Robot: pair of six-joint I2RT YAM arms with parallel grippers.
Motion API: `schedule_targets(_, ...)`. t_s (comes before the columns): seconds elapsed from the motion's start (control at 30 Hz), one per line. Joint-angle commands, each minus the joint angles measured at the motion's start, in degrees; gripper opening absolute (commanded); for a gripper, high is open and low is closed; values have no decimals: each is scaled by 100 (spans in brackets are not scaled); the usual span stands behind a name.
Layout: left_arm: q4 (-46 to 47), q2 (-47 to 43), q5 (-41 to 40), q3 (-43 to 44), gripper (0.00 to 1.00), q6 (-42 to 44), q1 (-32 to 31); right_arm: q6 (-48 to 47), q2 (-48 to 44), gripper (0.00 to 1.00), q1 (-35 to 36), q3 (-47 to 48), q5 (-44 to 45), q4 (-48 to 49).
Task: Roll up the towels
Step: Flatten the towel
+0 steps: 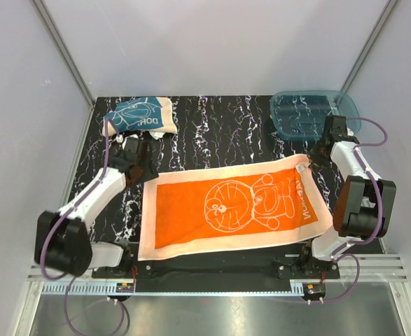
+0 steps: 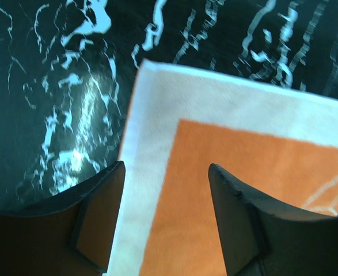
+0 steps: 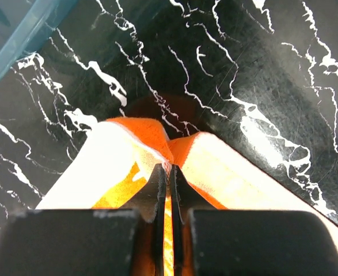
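The orange towel [image 1: 233, 206] lies spread flat, print up, across the black marbled table. My right gripper [image 1: 309, 159] is shut on its far right corner, and the cloth [image 3: 151, 135] bunches up around the pinched fingers [image 3: 159, 184]. Over the far left corner [image 2: 157, 80] hovers my left gripper [image 2: 166, 172], open, with the cream border and orange field showing between its fingers and nothing gripped. In the top view that gripper [image 1: 143, 170] is just left of the towel's edge. The teal towel [image 1: 138, 115] sits crumpled at the back left.
A translucent blue plastic tray [image 1: 282, 105] stands at the back right, just behind my right wrist; its rim [image 3: 19, 34] shows in the right wrist view. Grey walls close in the table on three sides.
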Motion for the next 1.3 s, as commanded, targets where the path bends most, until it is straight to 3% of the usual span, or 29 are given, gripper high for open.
schedule_targets(0.0,1077,652,704,-13,60,456,517,-72,-337,0,-13,-28,-215,116)
schedule_targets(0.2,1332,1602,820,101,58,333,914,-90,-328,0,-13,-19,-303,142)
schedule_targets(0.5,1509,2473,873,250,51,139,967,-72,-108,0,-13,-10,-382,239)
schedule_targets(0.57,1570,2544,830,233,38,139,967,-72,-91,0,-13,-45,-391,300)
schedule_targets(0.6,1561,2579,820,259,24,157,967,-72,-65,0,-13,-54,-408,318)
schedule_targets(0.73,1474,2658,856,443,0,209,994,-46,32,0,-13,-80,-487,353)
schedule_targets(1.0,1140,2685,768,1040,0,350,1213,33,6,0,-4,-63,-628,344)
schedule_targets(1.27,648,2579,662,1963,0,649,1705,323,155,0,48,323,-1384,362)
